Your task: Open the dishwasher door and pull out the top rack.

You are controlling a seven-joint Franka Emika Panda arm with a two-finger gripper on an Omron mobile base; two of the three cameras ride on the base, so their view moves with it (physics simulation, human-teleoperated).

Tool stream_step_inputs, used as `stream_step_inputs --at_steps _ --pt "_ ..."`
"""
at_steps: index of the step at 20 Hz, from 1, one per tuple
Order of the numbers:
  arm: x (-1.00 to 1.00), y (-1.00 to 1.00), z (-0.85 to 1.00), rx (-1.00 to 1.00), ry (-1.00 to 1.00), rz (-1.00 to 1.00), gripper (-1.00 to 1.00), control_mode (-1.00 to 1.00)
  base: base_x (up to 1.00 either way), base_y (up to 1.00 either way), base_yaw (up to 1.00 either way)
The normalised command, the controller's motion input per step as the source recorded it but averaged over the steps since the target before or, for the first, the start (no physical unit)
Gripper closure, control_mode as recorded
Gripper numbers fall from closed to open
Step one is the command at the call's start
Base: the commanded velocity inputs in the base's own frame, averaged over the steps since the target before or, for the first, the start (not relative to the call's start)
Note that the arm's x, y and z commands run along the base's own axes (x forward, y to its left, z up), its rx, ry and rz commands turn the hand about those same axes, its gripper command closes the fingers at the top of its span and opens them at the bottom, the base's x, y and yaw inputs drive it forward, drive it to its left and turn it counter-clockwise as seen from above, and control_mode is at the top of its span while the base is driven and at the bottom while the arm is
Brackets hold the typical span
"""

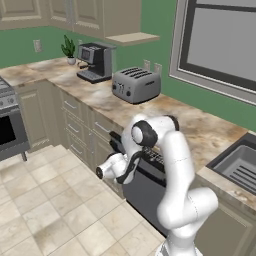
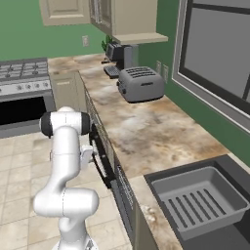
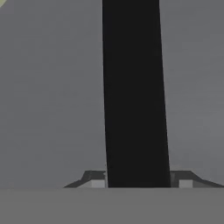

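The hand (image 3: 138,184) is clamped on the black bar handle (image 3: 135,92), which runs straight ahead between its fingertips, so it can swing the dishwasher door (image 3: 48,96) open; the door is barely ajar.

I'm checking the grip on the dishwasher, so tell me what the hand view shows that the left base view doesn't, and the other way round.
Hand view alone: the black bar handle close up, running between the two fingertips, against the grey dishwasher door.

Left base view alone: the toaster, coffee machine, sink, and wire top rack showing above the door, which is tilted ajar.

Both: the dishwasher door.
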Motion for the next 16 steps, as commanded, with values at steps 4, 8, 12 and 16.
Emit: stream_step_inputs --at_steps 4,8,12,16 --pt "-0.37 0.90 -0.57 0.00 0.00 0.00 1.00 -1.00 0.00 0.00 0.00" --pt "-0.33 0.85 -0.60 0.00 0.00 0.00 1.00 -1.00 0.00 0.00 0.00" --pt "-0.31 0.81 -0.59 0.00 0.00 0.00 1.00 -1.00 0.00 0.00 0.00" --pt "-0.27 0.72 -0.58 0.00 0.00 0.00 1.00 -1.00 0.00 0.00 0.00"
